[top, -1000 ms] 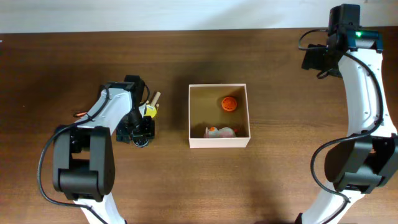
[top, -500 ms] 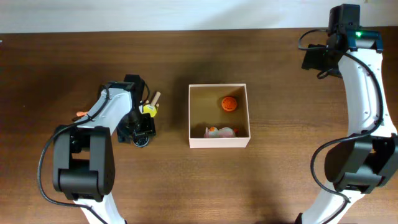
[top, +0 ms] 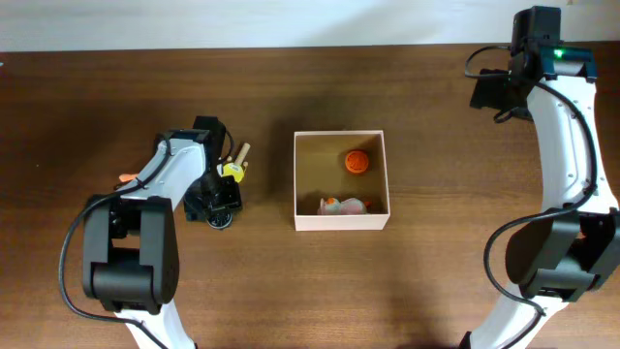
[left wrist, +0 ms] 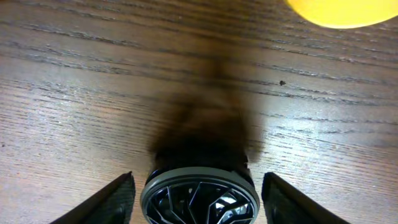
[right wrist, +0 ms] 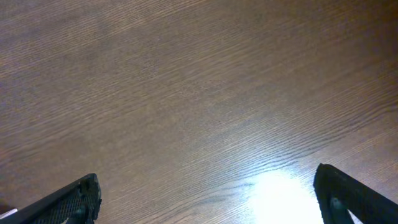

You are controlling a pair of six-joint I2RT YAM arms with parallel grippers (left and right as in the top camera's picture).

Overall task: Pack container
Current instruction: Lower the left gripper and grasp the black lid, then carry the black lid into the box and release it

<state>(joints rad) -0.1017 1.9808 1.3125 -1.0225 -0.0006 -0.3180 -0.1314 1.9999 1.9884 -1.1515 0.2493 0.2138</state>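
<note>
The container point(top: 341, 222) sits open in the middle of the tabletop point(top: 436, 271), its pale walls framing a brown floor. Inside it, an orange ball point(top: 357, 161) lies toward the far right corner. A pale toy with orange bits point(top: 344, 205) rests against the near wall.

To the left of the container, apart from it, the left end effector point(top: 219, 206) points down at the wood. In the left wrist view, the left end effector point(left wrist: 198, 180) stands wide apart, one finger point(left wrist: 115, 202) at each side of a small black wheel point(left wrist: 200, 199) with a silvery rim. There is almost no gap between the wheel and each finger, but it grips nothing. A yellow piece point(left wrist: 339, 11) lies just beyond the wheel. From overhead, the same yellow piece point(top: 232, 171) lies between the left arm and the container, with a short wooden stick point(top: 239, 152) at its far side.

Well to the right of the container and farther back, the right end effector point(top: 487, 92) hangs over bare wood. In its wrist view, the right end effector point(right wrist: 208, 186) is spread wide, its fingertips point(right wrist: 81, 200) at the lower corners, holding and touching nothing.
</note>
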